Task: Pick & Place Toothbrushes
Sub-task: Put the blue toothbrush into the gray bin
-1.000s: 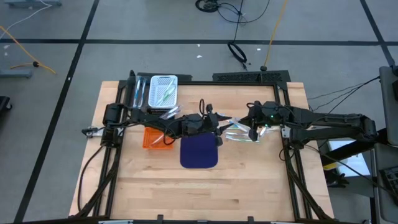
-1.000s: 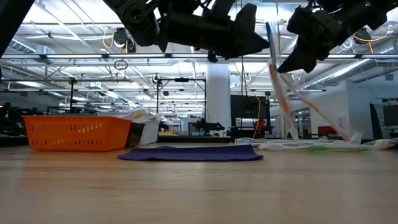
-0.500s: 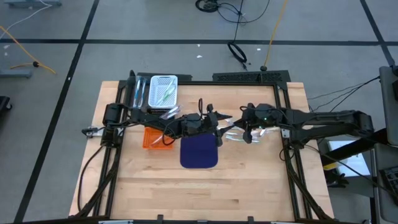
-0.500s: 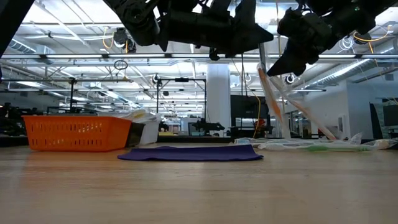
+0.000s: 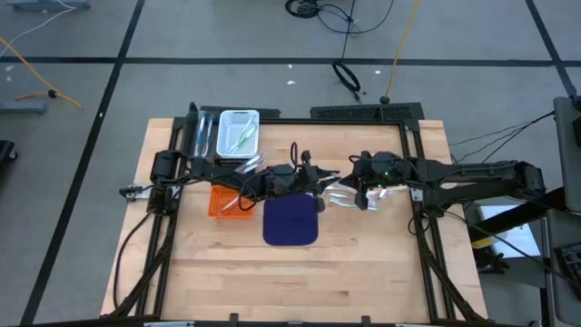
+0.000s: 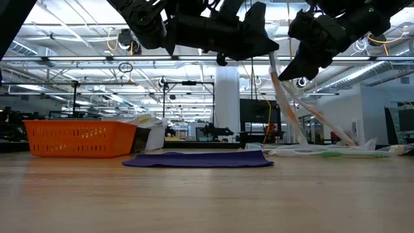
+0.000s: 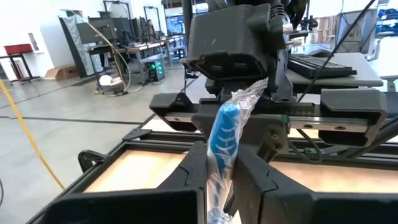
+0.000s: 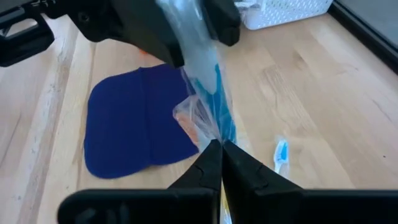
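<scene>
Both pincers clamp one wrapped toothbrush (image 7: 222, 140) in mid-air: the left pincer (image 7: 217, 163) and right pincer (image 8: 219, 153) meet above the table beside the mat (image 5: 290, 221), seemingly a handover toward the baskets.

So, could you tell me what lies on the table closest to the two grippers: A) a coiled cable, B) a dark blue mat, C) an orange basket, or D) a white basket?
B: the high view shows the dark blue mat closest to where the left gripper and right gripper meet.
</scene>
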